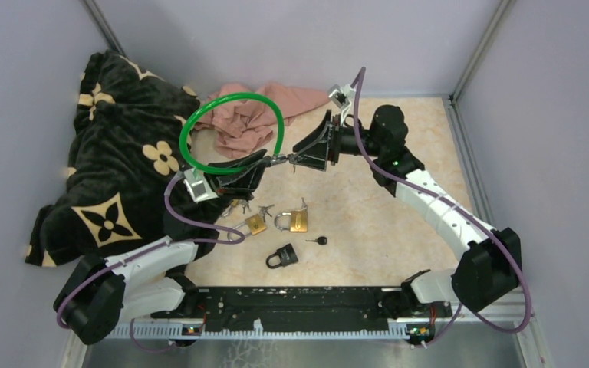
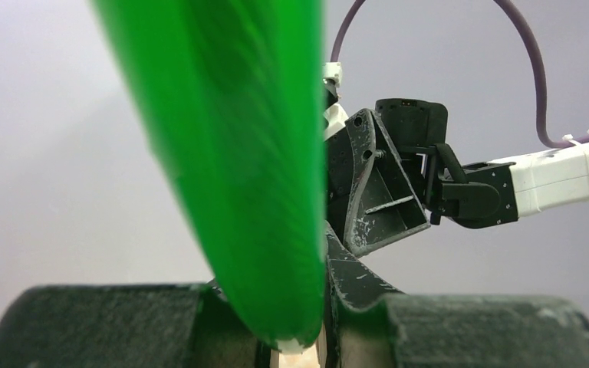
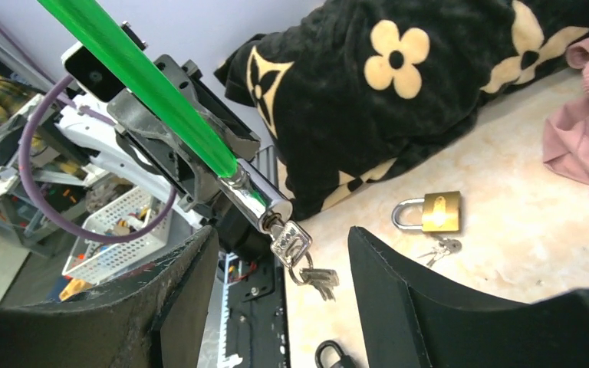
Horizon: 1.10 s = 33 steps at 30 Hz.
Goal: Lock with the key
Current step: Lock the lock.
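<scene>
Left fingers (image 1: 257, 164) clamped on cable lock (image 3: 138, 84), held in air above table (image 1: 399, 230) middle. Key (image 3: 290, 242) sits in its barrel. Right fingers (image 1: 301, 157) spread wide either side of key, not gripping.

Risks: closing off-centre snags dangling spares (image 3: 320, 280) (number unclear), or turn spins barrel in left grip instead of latching.

Count: one cable lock; three brass padlocks (image 1: 255, 224) and one black padlock (image 1: 282, 257) toward near edge; one blanket (image 1: 115, 153) and one pink cloth (image 1: 238, 126) by far-left corner.

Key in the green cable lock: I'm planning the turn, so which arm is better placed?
Right. The right gripper, open, flanks the key; the left gripper holds the green cable lock.
</scene>
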{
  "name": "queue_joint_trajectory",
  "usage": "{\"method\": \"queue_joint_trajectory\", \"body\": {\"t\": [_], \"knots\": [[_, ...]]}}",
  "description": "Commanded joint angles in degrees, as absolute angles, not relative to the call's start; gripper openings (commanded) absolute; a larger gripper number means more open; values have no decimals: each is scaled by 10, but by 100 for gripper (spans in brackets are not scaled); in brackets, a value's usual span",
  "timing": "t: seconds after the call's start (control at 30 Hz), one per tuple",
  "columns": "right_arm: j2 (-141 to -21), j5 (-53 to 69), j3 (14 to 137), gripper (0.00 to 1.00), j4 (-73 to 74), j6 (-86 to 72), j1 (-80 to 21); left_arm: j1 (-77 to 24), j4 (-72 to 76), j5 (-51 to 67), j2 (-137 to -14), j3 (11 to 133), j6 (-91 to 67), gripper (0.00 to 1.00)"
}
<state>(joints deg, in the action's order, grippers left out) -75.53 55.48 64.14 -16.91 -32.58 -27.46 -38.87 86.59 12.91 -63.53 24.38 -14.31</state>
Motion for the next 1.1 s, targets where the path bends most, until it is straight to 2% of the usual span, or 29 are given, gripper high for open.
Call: {"method": "queue_joint_trajectory", "body": {"t": [0.0,0.13,0.57,0.7,0.87,1.07], "knots": [[-755,585,641,63,-248,-374,-274,-391,994,130,-624,252,-152,0],[-766,592,628,57,-263,-387,-280,-391,994,130,-629,254,-154,0],[-776,618,618,0,-301,-403,-287,-391,987,120,-632,255,-154,0],[-773,642,629,0,-287,-383,-300,-390,969,105,-631,258,-162,0],[-712,573,654,0,-113,-144,-350,-376,934,95,-632,265,-205,0],[-645,494,589,0,-210,-23,-376,-374,939,128,-634,268,-240,0]]}}
